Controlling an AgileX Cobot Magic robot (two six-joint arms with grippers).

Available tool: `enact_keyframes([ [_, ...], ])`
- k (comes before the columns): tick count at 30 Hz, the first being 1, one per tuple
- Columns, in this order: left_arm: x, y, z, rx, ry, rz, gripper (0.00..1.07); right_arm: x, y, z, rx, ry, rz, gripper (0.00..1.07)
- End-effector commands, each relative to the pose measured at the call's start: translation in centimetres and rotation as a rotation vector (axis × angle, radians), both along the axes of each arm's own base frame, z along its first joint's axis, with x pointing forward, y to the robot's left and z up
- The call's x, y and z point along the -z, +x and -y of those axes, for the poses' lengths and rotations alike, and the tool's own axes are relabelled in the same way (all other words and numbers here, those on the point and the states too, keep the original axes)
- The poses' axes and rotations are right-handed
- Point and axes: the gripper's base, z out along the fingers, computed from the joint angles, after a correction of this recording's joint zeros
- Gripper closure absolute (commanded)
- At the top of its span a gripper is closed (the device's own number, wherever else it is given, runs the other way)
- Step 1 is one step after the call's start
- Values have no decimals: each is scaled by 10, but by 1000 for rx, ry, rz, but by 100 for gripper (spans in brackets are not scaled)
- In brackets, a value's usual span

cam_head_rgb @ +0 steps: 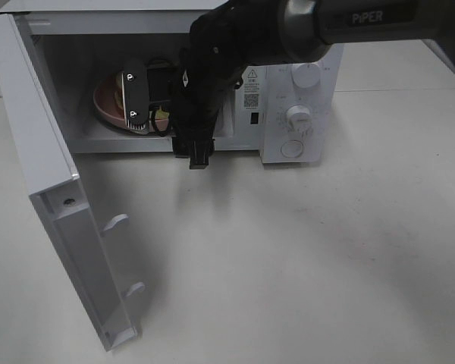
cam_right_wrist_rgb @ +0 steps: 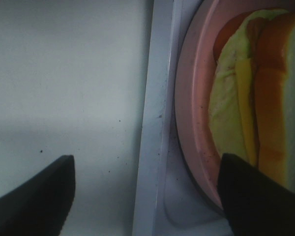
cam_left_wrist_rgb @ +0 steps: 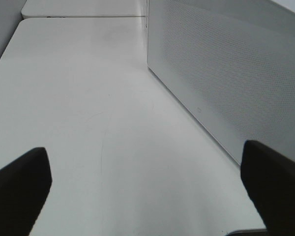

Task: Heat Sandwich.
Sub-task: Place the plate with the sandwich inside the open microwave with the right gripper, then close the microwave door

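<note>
Status check, heating run: sandwich (cam_right_wrist_rgb: 255, 98) lies on the pink plate (cam_right_wrist_rgb: 191, 123) inside the microwave (cam_head_rgb: 299, 45), at the 9 o'clock side of the cavity in the high view. Your right gripper (cam_right_wrist_rgb: 145, 162) is in the cavity by the plate with its jaws spread wide and nothing pinched. One fingertip overlaps the plate edge, and contact cannot be told. Your left gripper (cam_left_wrist_rgb: 145, 146) hangs released over the bare table (cam_left_wrist_rgb: 88, 98) beside the oven's perforated wall. The door (cam_head_rgb: 45, 167) stands open toward 7 o'clock. Judgement: loading looks done. Left for you: clear the right arm, shut the door, and set the dials (cam_head_rgb: 297, 116) at 3 o'clock.
</note>
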Motion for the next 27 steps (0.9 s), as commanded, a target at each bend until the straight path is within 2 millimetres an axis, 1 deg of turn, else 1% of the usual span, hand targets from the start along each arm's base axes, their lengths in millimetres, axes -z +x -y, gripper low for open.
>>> enact_keyframes([
  [1, 1, -3, 0, 8, -5, 30, 6, -12, -9, 7, -5, 36, 32, 31],
  [4, 1, -3, 0, 8, -5, 30, 6, -12, -15, 12, -9, 37, 31, 31],
  [6, 1, -3, 0, 8, -5, 30, 6, -15, -24, 19, -10, 41, 31, 31],
  [8, 1, -3, 0, 8, -5, 30, 6, -18, -26, 21, -12, 46, 37, 31],
  [9, 1, -3, 0, 8, -5, 30, 6, -20, -33, 26, -13, 46, 35, 31],
  [12, 1, -3, 0, 8, -5, 30, 6, -21, -38, 30, -13, 44, 30, 31],
  [14, 1, -3, 0, 8, -5, 30, 6, -23, -47, 38, -14, 41, 25, 31],
  [16, 1, -3, 0, 8, -5, 30, 6, -26, -50, 40, -14, 41, 26, 31],
  [20, 1, -3, 0, 8, -5, 30, 6, -29, -64, 51, 4, 44, 8, 31],
  [21, 1, -3, 0, 8, -5, 30, 6, -29, -64, 51, 4, 44, 8, 31],
  [25, 1, -3, 0, 8, -5, 30, 6, -36, -79, 64, 31, 57, -6, 31],
  [26, 1, -3, 0, 8, -5, 30, 6, -36, -79, 64, 31, 57, -6, 31],
  [27, 1, -3, 0, 8, -5, 30, 6, -37, -86, 70, 37, 57, -13, 31],
])
